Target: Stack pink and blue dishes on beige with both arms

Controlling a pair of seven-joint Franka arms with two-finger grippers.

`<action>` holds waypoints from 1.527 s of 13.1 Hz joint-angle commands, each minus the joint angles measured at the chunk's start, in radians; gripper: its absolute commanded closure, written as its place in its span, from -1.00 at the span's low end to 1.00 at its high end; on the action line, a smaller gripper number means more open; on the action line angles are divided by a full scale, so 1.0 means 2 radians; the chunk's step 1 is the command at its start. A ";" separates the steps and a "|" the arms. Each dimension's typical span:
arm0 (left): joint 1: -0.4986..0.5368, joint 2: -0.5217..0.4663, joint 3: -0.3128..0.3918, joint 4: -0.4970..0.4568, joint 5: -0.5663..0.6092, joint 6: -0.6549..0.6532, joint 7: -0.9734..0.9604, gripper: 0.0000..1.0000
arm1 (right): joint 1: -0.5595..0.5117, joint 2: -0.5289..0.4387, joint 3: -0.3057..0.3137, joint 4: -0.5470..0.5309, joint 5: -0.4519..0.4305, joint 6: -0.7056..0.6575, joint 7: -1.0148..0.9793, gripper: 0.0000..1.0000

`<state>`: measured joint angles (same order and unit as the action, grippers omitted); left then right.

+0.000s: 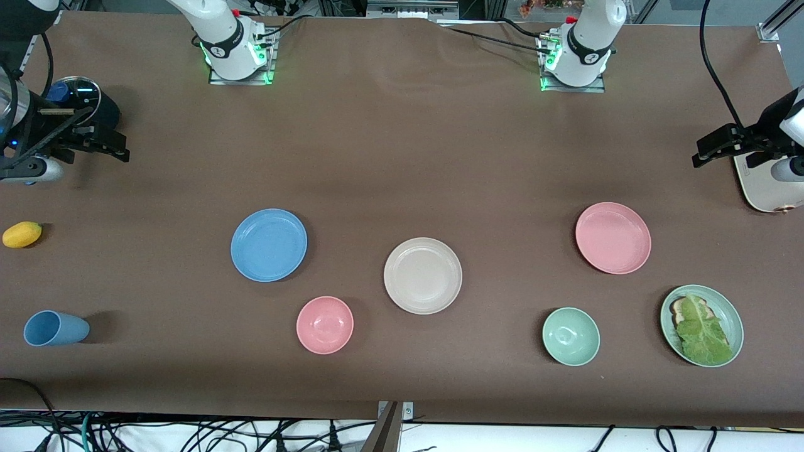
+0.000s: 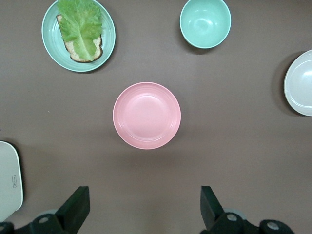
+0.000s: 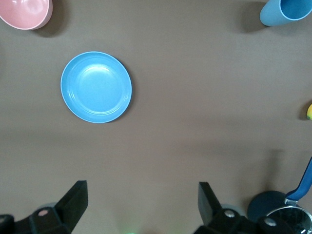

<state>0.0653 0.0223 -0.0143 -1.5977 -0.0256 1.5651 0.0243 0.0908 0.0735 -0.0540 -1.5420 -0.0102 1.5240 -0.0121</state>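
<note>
Both tools, left tool (image 1: 706, 154) and right tool (image 1: 113, 145), hang open over the tabletop (image 1: 402, 157) ends, so each should descend on its plate's rim, pink plate (image 1: 613, 238) and blue plate (image 1: 269, 245), beside the central beige plate (image 1: 423, 275).

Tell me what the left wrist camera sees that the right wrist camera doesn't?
Only the left wrist view shows the pink plate, the pale green bowl, the green plate with bread and lettuce, an edge of the beige plate and a white device.

Only the right wrist view shows the blue plate, the pink bowl, the blue cup and a round dark-blue lidded thing.

Both share the brown table and an open hand: left hand, right hand.
</note>
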 commanded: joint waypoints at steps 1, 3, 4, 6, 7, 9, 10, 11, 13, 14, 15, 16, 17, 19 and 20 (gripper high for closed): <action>0.000 0.005 0.000 0.010 -0.008 -0.009 0.009 -1.00 | -0.003 0.001 0.000 0.005 0.007 -0.003 0.002 -1.00; 0.000 0.004 0.000 0.010 -0.008 -0.009 0.009 -1.00 | -0.004 0.001 -0.001 0.005 0.007 -0.002 0.002 -1.00; 0.000 0.004 0.000 0.010 -0.008 -0.009 0.009 -1.00 | -0.004 0.001 -0.001 0.005 0.007 -0.003 0.002 -1.00; 0.000 0.004 0.000 0.010 -0.008 -0.009 0.009 -1.00 | -0.004 0.001 -0.001 0.005 0.007 -0.003 0.002 -1.00; 0.000 0.004 0.000 0.010 -0.008 -0.009 0.009 -1.00 | -0.004 0.001 -0.001 0.005 0.007 -0.003 0.002 -1.00; 0.000 0.004 0.000 0.010 -0.008 -0.009 0.009 -1.00 | -0.004 0.001 -0.001 0.005 0.007 -0.002 0.002 -1.00; 0.000 0.004 0.000 0.010 -0.008 -0.009 0.009 -1.00 | -0.003 0.001 -0.001 0.005 0.007 -0.002 0.002 -1.00; 0.000 0.004 0.000 0.010 -0.008 -0.009 0.009 -1.00 | -0.004 0.001 -0.001 0.005 0.007 -0.002 0.002 -1.00; 0.000 0.004 0.002 0.010 -0.007 -0.008 0.008 -1.00 | -0.004 0.001 -0.001 0.005 0.007 -0.003 0.002 -1.00; 0.000 0.007 0.002 0.010 -0.006 -0.007 0.008 -1.00 | -0.003 0.001 -0.001 0.005 0.007 -0.003 0.003 -1.00; 0.000 0.009 0.003 0.011 0.000 -0.007 0.009 -1.00 | -0.003 0.001 -0.001 0.005 0.007 -0.004 0.002 -1.00; 0.000 0.013 0.003 0.010 -0.001 -0.007 0.009 -1.00 | -0.003 0.001 -0.001 0.005 0.007 -0.003 0.002 -1.00; 0.000 0.024 0.003 0.010 -0.002 -0.007 0.009 -1.00 | -0.004 0.001 -0.001 0.005 0.007 -0.004 0.002 -1.00; 0.000 0.043 0.003 0.012 0.000 -0.002 0.008 -1.00 | -0.003 0.000 0.000 0.005 0.007 -0.006 0.003 -1.00; -0.001 0.066 0.004 0.016 0.003 0.010 0.004 -1.00 | -0.003 0.000 0.000 0.005 0.008 -0.005 0.002 -1.00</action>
<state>0.0658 0.0811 -0.0123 -1.5991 -0.0254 1.5690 0.0243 0.0894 0.0743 -0.0561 -1.5420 -0.0101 1.5232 -0.0120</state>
